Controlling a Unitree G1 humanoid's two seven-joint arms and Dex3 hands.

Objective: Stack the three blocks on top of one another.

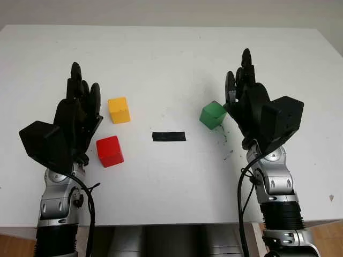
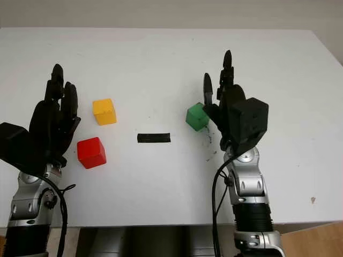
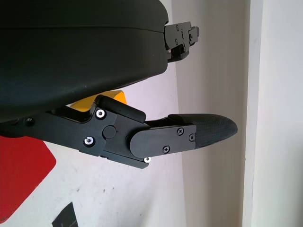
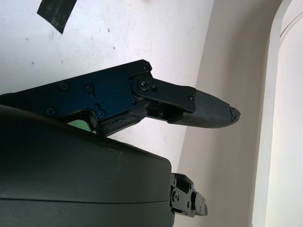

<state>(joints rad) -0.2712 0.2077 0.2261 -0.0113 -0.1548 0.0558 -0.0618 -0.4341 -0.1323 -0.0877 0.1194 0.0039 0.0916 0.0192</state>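
Note:
Three blocks lie apart on the white table (image 1: 171,64). The yellow block (image 1: 118,110) sits left of centre, with the red block (image 1: 110,151) just in front of it. My left hand (image 1: 84,85) is open and stands directly left of these two, close to both; they also appear as the yellow block (image 3: 118,97) and the red block (image 3: 21,175). The green block (image 1: 213,115) lies right of centre, turned at an angle. My right hand (image 1: 238,72) is open right beside it on its right side, thumb near its top. I cannot tell whether they touch.
A strip of black tape (image 1: 169,136) lies flat between the red and green blocks. Faint green smudges (image 1: 224,136) mark the table in front of the green block. The table's front edge (image 1: 171,223) runs close to both forearms.

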